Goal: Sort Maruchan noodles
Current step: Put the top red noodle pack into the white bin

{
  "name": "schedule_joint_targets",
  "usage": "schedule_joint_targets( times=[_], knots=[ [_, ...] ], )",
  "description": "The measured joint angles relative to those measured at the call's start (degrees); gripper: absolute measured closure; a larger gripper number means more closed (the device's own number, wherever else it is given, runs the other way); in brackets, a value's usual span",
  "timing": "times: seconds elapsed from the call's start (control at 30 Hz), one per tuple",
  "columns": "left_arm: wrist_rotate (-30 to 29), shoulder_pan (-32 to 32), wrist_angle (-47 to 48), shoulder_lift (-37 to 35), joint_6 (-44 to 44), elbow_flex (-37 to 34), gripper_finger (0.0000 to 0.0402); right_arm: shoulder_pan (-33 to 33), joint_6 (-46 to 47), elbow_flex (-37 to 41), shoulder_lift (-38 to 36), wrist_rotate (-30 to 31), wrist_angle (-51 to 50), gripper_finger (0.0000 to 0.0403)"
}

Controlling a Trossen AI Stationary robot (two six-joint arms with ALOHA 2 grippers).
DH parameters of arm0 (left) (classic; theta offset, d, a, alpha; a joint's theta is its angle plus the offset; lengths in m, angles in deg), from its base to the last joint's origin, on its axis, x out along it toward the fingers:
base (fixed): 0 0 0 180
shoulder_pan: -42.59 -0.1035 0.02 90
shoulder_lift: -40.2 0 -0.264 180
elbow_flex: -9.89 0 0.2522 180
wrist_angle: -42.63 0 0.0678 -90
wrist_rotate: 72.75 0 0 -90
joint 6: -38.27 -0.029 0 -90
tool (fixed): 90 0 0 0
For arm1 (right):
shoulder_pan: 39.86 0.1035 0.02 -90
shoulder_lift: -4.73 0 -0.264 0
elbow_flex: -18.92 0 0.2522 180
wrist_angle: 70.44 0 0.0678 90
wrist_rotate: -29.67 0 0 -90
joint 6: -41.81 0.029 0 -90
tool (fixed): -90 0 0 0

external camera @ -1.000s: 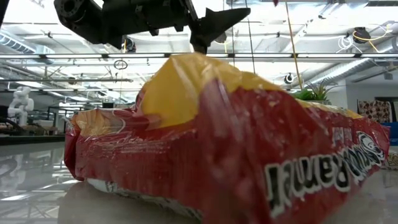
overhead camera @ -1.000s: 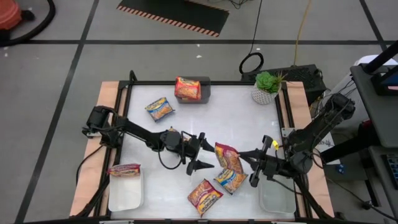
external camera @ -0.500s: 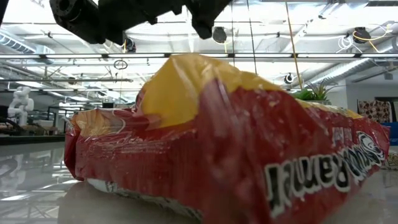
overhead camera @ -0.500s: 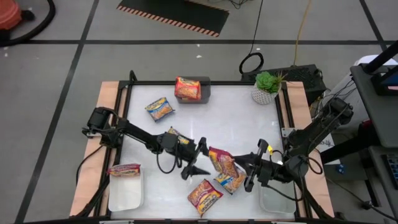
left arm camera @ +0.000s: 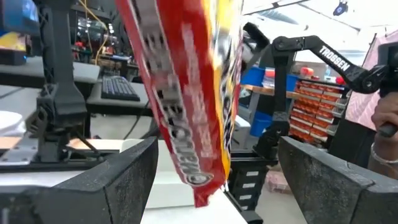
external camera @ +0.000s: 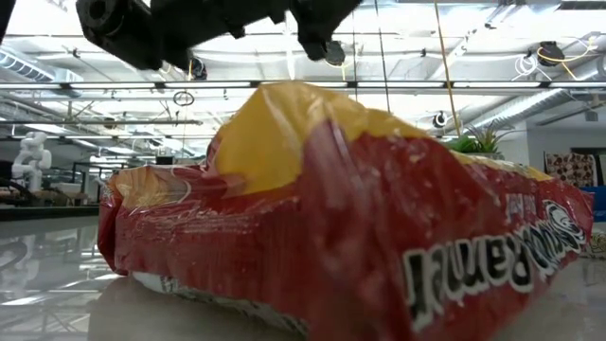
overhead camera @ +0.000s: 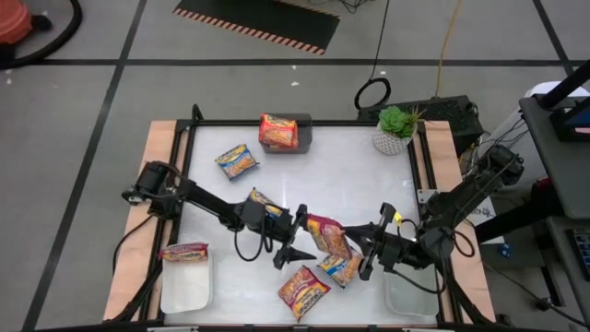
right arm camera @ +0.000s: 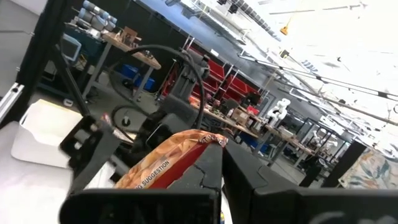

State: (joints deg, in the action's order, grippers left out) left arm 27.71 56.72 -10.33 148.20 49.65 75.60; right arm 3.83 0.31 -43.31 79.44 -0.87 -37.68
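A red Maruchan noodle packet (overhead camera: pixel 324 235) hangs in the air over the table's middle, with my right gripper (overhead camera: pixel 356 243) shut on it from the right. My left gripper (overhead camera: pixel 304 238) is open just left of it. In the left wrist view the packet (left arm camera: pixel 186 93) stands on edge between my two fingers (left arm camera: pixel 124 180), with a gap on each side. Loose packets lie flat on the table: an orange one (overhead camera: pixel 303 288), a blue-and-yellow one (overhead camera: pixel 339 268), another blue-and-yellow one (overhead camera: pixel 237 160), and one partly under my left arm (overhead camera: pixel 262 197). My right gripper pinches the red packet's edge (right arm camera: pixel 208 143) between its two shut fingers, coming roughly level from the table's right. The packet is lifted clear of the table and stands on edge, reaching out past the fingertips toward my left gripper.
A grey bin (overhead camera: pixel 306 132) at the far edge holds a red packet (overhead camera: pixel 277 131). A white tray (overhead camera: pixel 184 286) at the near left has a packet (overhead camera: pixel 184 251) on its far rim; another white tray (overhead camera: pixel 406 295) sits near right. A potted plant (overhead camera: pixel 396 129) stands far right.
My right gripper has carried the red packet a little toward the table's left, bringing it in between my left gripper's open fingers. The packet stays lifted and on edge.
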Motion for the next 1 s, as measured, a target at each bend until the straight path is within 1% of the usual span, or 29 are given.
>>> schedule_joint_targets(
  times=[0.17, 0.4, 0.5, 0.67, 0.77, 0.83, 1.0],
  knots=[
    [0.04, 0.00, -4.66, 4.18, 2.61, 2.53, 0.0069, -0.23, 0.23, 0.00, 0.00, -1.61, 0.00, 0.0403],
    [1.23, 0.02, -4.65, 8.18, 2.74, 6.65, 0.0072, -0.23, 0.21, 0.00, 0.00, -1.22, -0.01, 0.0403],
    [1.37, 0.33, -4.56, 9.65, 2.80, 8.53, 0.0091, -0.23, 0.23, 0.00, 0.00, -1.22, -0.01, 0.0403],
    [-0.48, 1.01, -4.42, 10.24, 2.56, 10.11, 0.0147, -0.21, 0.22, 0.00, 0.00, -1.17, -0.02, 0.0403],
    [-0.70, 1.38, -4.51, 10.25, 2.21, 10.11, 0.0174, -0.12, 0.20, 0.00, 0.00, -1.16, -0.03, 0.0403],
    [-0.68, 1.55, -5.45, 10.27, 2.15, 10.11, 0.0183, -0.12, 0.18, 0.00, 0.00, -1.15, -0.02, 0.0403],
    [-0.72, 1.69, -5.91, 10.23, 1.54, 10.10, 0.0185, -0.10, 0.14, 0.02, 0.00, -1.09, -0.05, 0.0403]
  ],
)
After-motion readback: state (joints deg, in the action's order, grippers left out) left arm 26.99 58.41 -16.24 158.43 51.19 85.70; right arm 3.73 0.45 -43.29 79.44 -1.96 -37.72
